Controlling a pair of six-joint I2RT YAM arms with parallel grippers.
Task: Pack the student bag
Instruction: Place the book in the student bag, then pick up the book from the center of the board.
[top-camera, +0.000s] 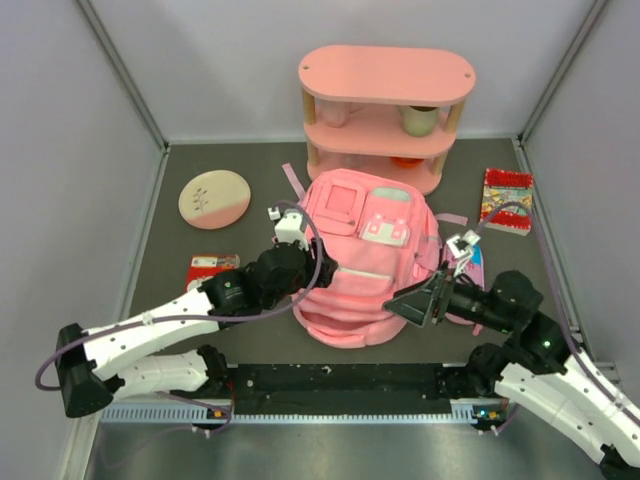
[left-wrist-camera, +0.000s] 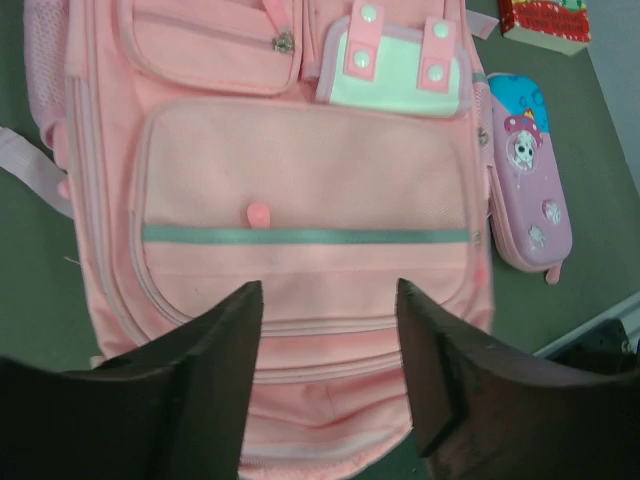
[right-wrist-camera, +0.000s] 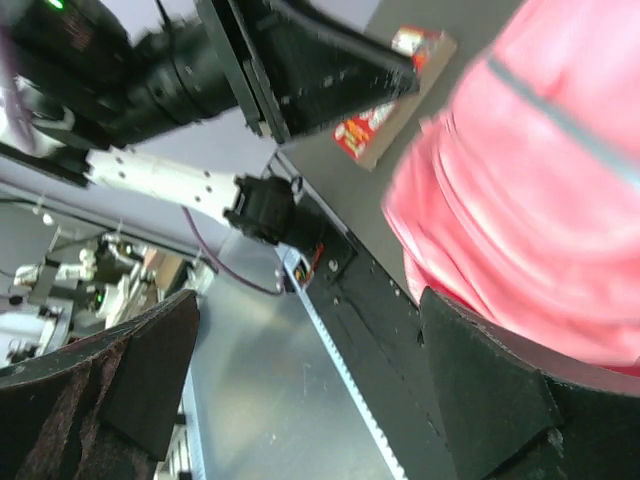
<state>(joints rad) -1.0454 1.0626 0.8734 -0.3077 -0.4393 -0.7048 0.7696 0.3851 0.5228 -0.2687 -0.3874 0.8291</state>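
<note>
The student bag (top-camera: 365, 260) is a large pink backpack lying flat mid-table, front side up, with its mint-and-white flap pocket (left-wrist-camera: 395, 70) toward the far end. My left gripper (left-wrist-camera: 330, 290) hovers open over the bag's near end (top-camera: 308, 290), with only pink fabric and zip seams showing between its dark fingers. My right gripper (top-camera: 415, 305) stands open at the bag's near right edge. In the right wrist view that gripper (right-wrist-camera: 308, 300) frames the table's black front rail, with the bag (right-wrist-camera: 540, 200) just beside its right finger.
A purple-pink pencil case (left-wrist-camera: 528, 190) lies right of the bag. A red book (top-camera: 507, 200) sits at the far right. A pink three-tier shelf (top-camera: 385, 110) holding a cup (top-camera: 421, 118) stands behind. At left lie a round plate (top-camera: 214, 198) and a small red packet (top-camera: 210, 268).
</note>
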